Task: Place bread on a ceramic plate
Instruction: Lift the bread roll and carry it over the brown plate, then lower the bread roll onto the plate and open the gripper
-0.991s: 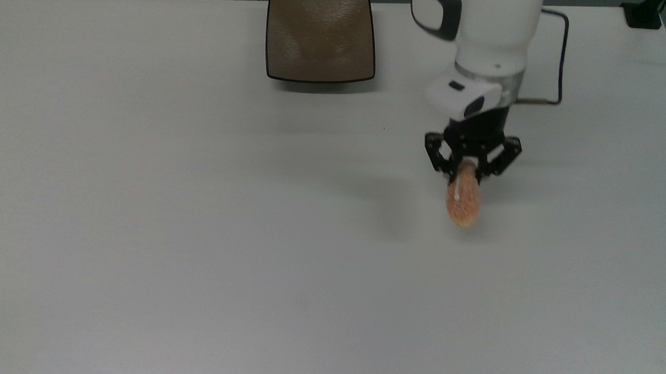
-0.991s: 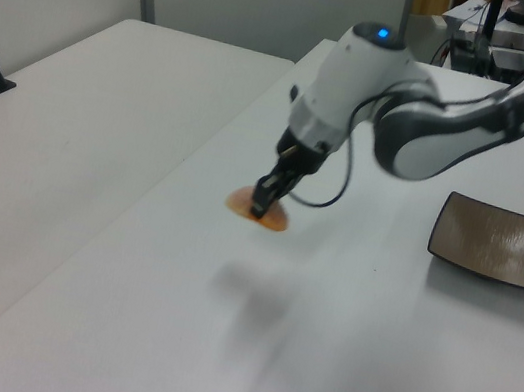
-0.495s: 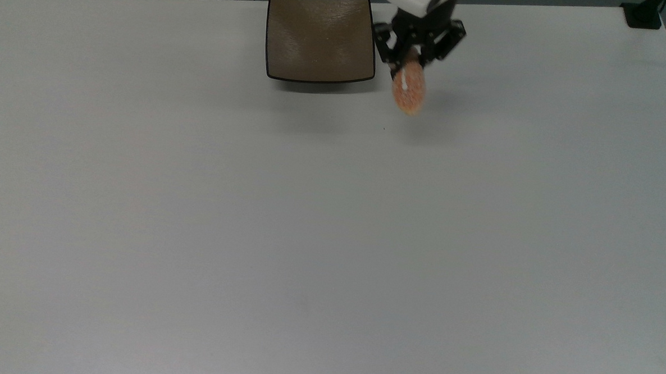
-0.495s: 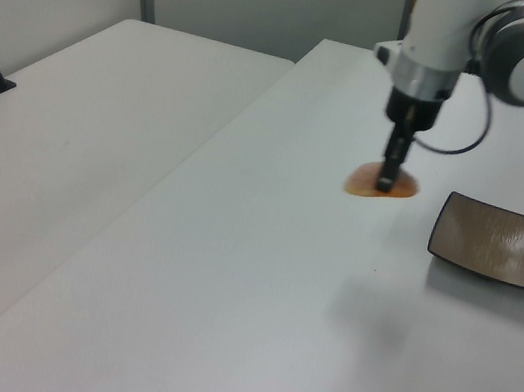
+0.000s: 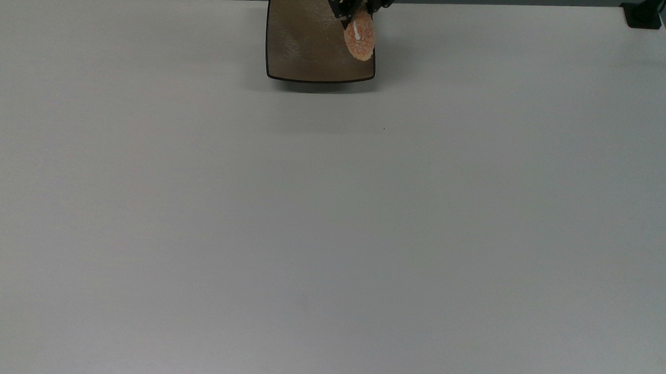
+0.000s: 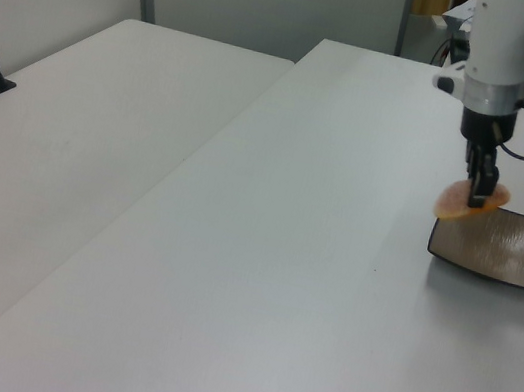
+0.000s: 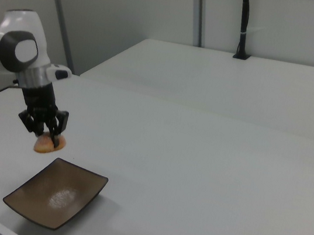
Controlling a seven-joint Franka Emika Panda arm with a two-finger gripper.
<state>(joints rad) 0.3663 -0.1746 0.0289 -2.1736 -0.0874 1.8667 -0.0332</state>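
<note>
White table point(image 5: 332, 209) spans the scene, bare across its middle | ceramic plate point(image 5: 311, 45) sits at the top view's upper edge, flat on the table | gripper point(image 5: 359, 8) clamps the bread near its middle | bread point(image 5: 360, 35) hangs above the plate's right rim in the top view, not resting on it.
</note>
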